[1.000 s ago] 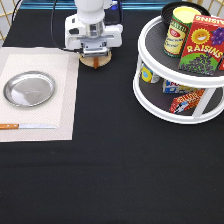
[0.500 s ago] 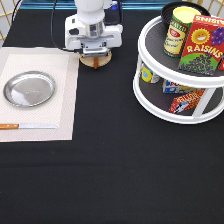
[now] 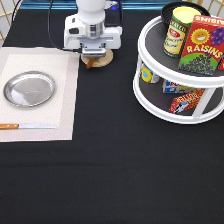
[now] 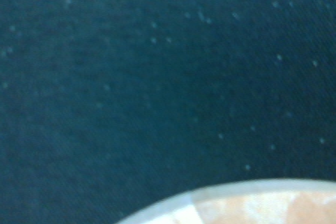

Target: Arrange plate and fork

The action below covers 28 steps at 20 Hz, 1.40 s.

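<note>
Gripper (image 3: 95, 54) low over wooden disc (image 3: 97, 61) — perhaps touching.

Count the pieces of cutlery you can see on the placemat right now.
1: a wooden-handled knife lying along the placemat edge at the exterior view's bottom, below the plate. No fork shows; it could be hidden under the pincer, low over the wooden disc.

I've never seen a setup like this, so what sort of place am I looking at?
Probably a lab bench dressed as a dining table: a silver plate and knife lie on a placemat, a turntable rack holds groceries, and the robot's gripper hangs over a wooden disc.
</note>
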{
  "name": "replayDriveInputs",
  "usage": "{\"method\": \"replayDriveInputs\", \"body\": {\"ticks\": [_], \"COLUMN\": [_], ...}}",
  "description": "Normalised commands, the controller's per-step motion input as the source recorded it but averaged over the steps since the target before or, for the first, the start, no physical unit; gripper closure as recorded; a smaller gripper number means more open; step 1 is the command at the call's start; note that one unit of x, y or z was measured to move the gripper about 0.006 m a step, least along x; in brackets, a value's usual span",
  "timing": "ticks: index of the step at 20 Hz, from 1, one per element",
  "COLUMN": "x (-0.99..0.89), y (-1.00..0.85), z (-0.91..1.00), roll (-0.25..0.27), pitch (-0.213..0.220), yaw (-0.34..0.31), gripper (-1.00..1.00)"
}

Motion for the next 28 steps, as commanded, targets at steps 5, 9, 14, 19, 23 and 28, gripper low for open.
{"method": "replayDriveInputs", "body": {"ticks": [5, 9, 14, 19, 23, 28], "x": [-0.01, -0.04, -0.01, 0.05, 0.19, 0.15], "y": [0.08, -0.12, -0.51, -0.57, -0.38, -0.10], "z": [-0.01, 0.32, 0.62, 0.61, 0.36, 0.18], "roll": [-0.118, 0.032, 0.196, 0.218, 0.118, 0.021], "pitch": [-0.022, -0.003, 0.000, 0.000, 0.017, 0.044], "yaw": [0.061, 0.042, 0.010, -0.036, -0.122, -0.268], "gripper": [1.00, 1.00, 1.00, 1.00, 1.00, 1.00]}}
